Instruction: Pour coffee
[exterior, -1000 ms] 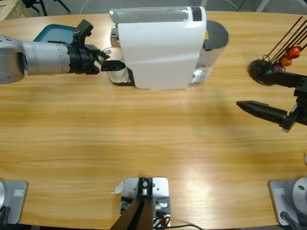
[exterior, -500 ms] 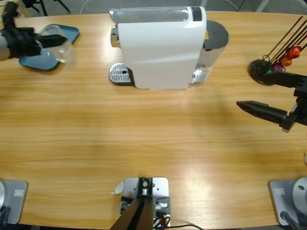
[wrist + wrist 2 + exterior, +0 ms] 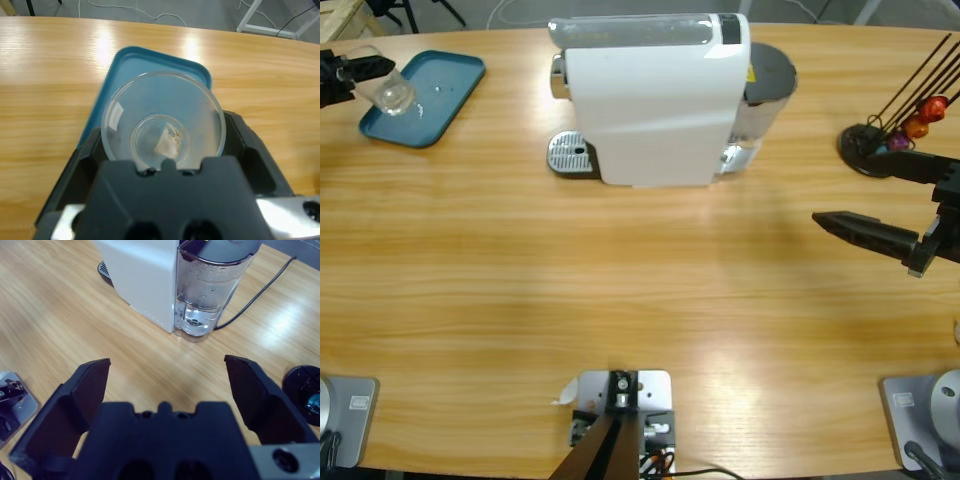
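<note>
My left gripper (image 3: pixel 355 72) is at the table's far left back corner, shut on a clear glass cup (image 3: pixel 392 93). The cup hangs over the left end of a blue tray (image 3: pixel 442 82). In the left wrist view the cup (image 3: pixel 162 120) sits between the two black jaws, mouth toward the camera, with only a pale speck at its bottom, and the blue tray (image 3: pixel 152 60) lies behind it. The white coffee machine (image 3: pixel 650 100) stands at the back middle, its metal drip grate (image 3: pixel 570 155) bare. My right gripper (image 3: pixel 840 188) hovers open at the right side, holding nothing.
A black capsule stand (image 3: pixel 872 142) with coloured capsules on wires is at the back right. The right wrist view shows the machine's water tank (image 3: pixel 212 285) part full, a black cable behind it, and the stand's base (image 3: pixel 305 390).
The left gripper pulled the cup off the drip grate, carried it leftward across the table and now holds it over the tray's left end. The right arm stayed still.
</note>
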